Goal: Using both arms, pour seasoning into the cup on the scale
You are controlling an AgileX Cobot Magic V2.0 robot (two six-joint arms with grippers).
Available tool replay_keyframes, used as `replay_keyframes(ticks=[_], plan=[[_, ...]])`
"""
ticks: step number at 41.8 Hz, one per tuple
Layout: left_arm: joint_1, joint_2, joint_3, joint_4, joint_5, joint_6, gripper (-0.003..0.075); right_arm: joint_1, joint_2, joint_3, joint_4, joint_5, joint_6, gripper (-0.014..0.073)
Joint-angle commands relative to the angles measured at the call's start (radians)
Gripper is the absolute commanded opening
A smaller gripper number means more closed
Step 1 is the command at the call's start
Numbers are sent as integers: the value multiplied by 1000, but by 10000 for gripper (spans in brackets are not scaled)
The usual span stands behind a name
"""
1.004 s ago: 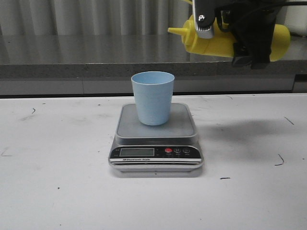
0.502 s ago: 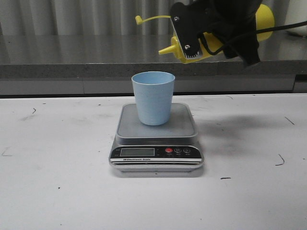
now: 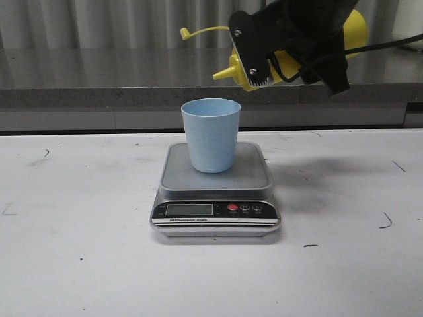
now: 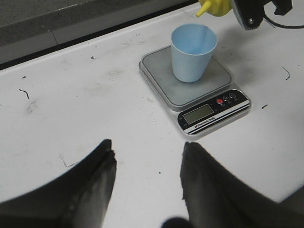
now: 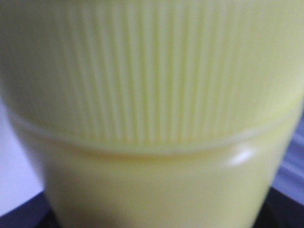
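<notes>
The pale blue cup [image 3: 211, 134] stands upright on the silver-grey scale [image 3: 176, 175] at mid-table; both also show in the left wrist view, cup [image 4: 192, 52] on scale [image 4: 159, 71]. My right gripper [image 3: 284, 49] is shut on the yellow seasoning bottle [image 3: 254, 69], held tilted above and to the right of the cup, its nozzle pointing left and slightly down, its cap hanging out on the tether. The bottle fills the right wrist view [image 5: 152, 118]. My left gripper [image 4: 146, 152] is open and empty above the table, near the scale's front.
A grey counter ledge [image 3: 99, 79] runs along the back behind the white table [image 3: 79, 264]. The scale's display and buttons [image 3: 231, 209] face the front.
My right gripper has brought the bottle leftward toward the cup and tipped its nozzle down; the cap has swung out on its tether. The cup and scale have not moved.
</notes>
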Motion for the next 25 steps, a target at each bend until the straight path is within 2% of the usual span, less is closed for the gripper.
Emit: replay_keyframes(ticks=[1,8,10,18,25], plan=[[-6,-2,-26,-1,-71,-4,313,1,-56,-36,-81,25,134,318],[-6,-2,-26,-1,-71,-4,313,1,-86,-36,-54,21,433,318],[-6,-2,-26,-1,-71,-4,313,0,-107,-36,-16,12,480,318],[-6,-2,-26,-1,-71,-4,313,-42,-215,-36,225,-34,485,318],[-6,-2,-26,-1,-71,-4,313,-149,-315,-33,483,-82,478,318]])
